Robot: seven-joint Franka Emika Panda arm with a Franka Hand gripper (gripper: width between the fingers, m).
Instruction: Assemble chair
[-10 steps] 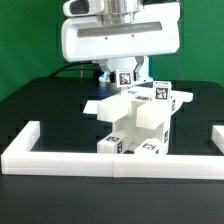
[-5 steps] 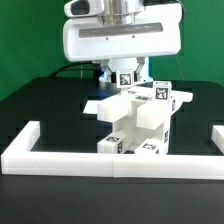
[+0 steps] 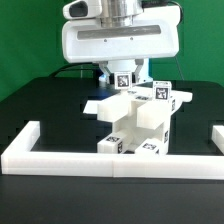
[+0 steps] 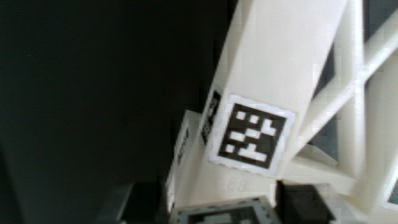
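White plastic chair [image 3: 138, 122] sits partly built on the black bench [image 3: 40, 105], pressed up against the low white border wall [image 3: 110, 160] at the front. You've got a blocky stack with black-and-white tags on several faces, plus a flat slab sticking out toward the exterior view's left. Your claw [image 3: 122, 74] is at the top rear of the stack, jaws drawn in narrow on an upright tagged post of the chair; the arm's white housing hangs right above it. Wrist view gives you that long white post [image 4: 267, 110] running diagonally with one square tag on it, the dark fingertips [image 4: 306, 198] on either side of it at the frame edge, dark bench behind.
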